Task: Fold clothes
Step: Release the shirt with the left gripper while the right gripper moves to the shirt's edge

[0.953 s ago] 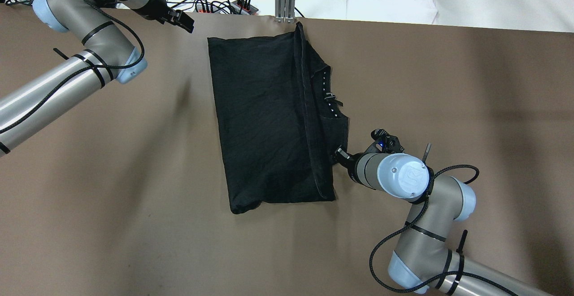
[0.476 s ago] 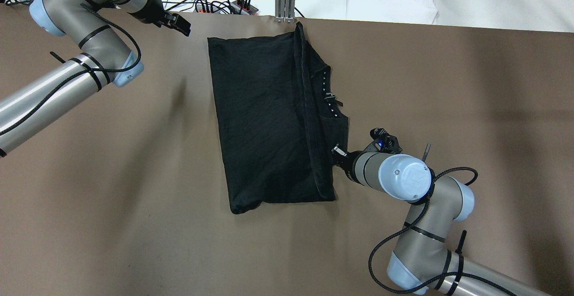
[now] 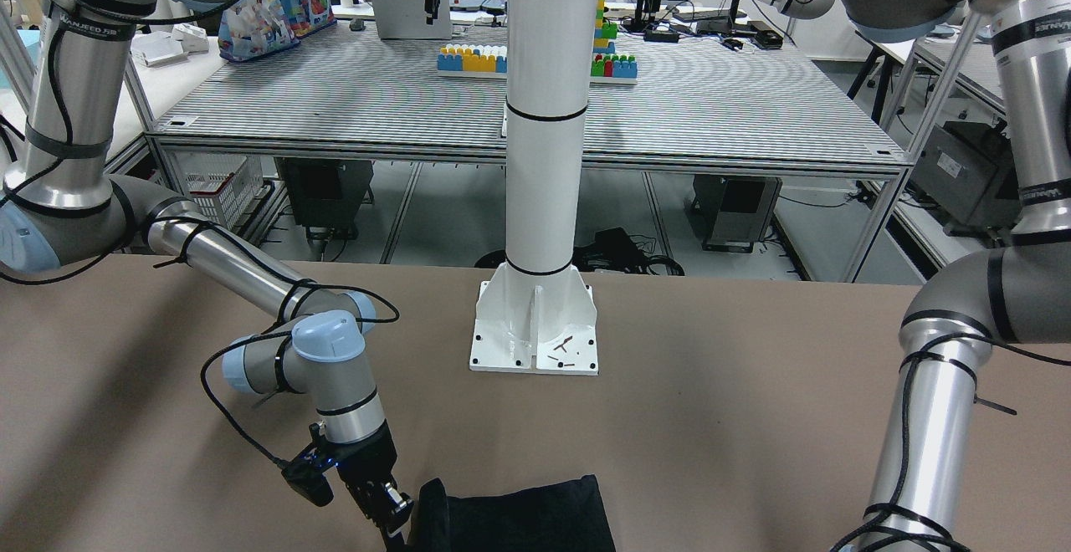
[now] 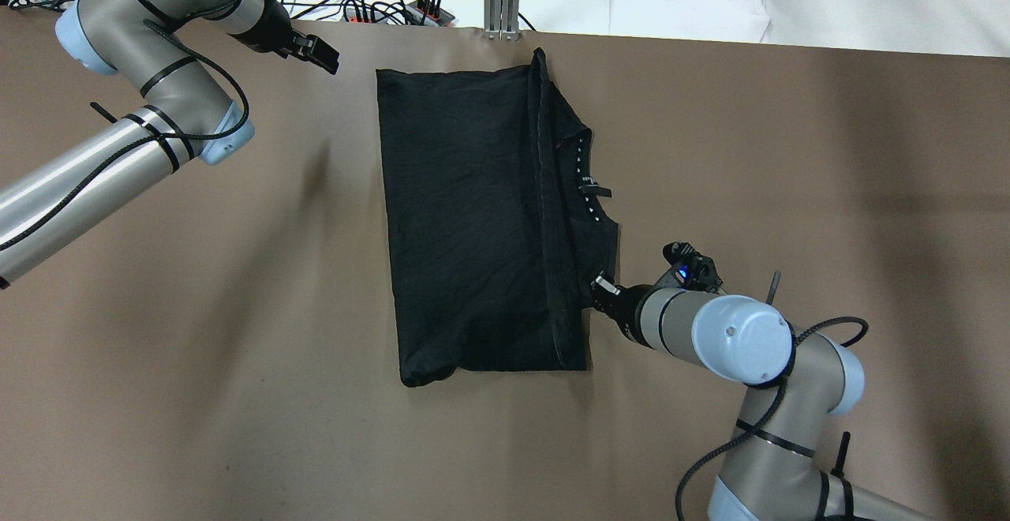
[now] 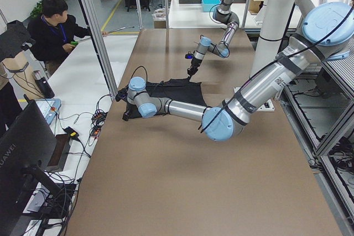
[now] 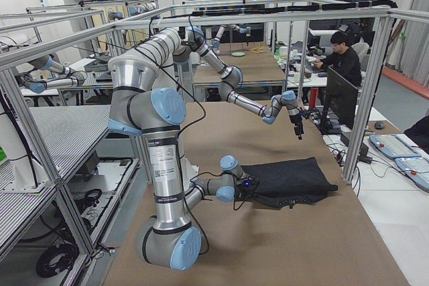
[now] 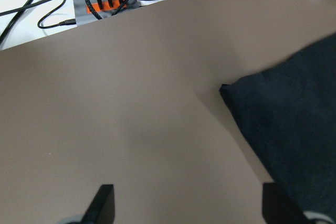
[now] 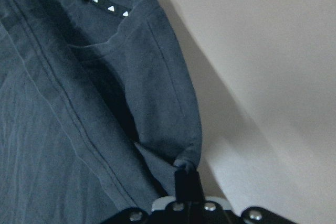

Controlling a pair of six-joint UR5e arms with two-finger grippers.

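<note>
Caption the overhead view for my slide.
The right gripper pinches the black fabric garment by its edge on the brown table; the left gripper hovers open.

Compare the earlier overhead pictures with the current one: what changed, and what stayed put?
The right pincer, shut on the right edge of the black garment, drew back toward the robot and its right, dragging the garment slightly that way. The left pincer hardly moved: it hovers open beside the garment's far-left corner, holding nothing.

We see a table (image 4: 197, 395) with a brown cover. A black garment (image 4: 465, 221) lies flat on it, folded, and a pillar's white base (image 3: 534, 334) stands near one edge.
</note>
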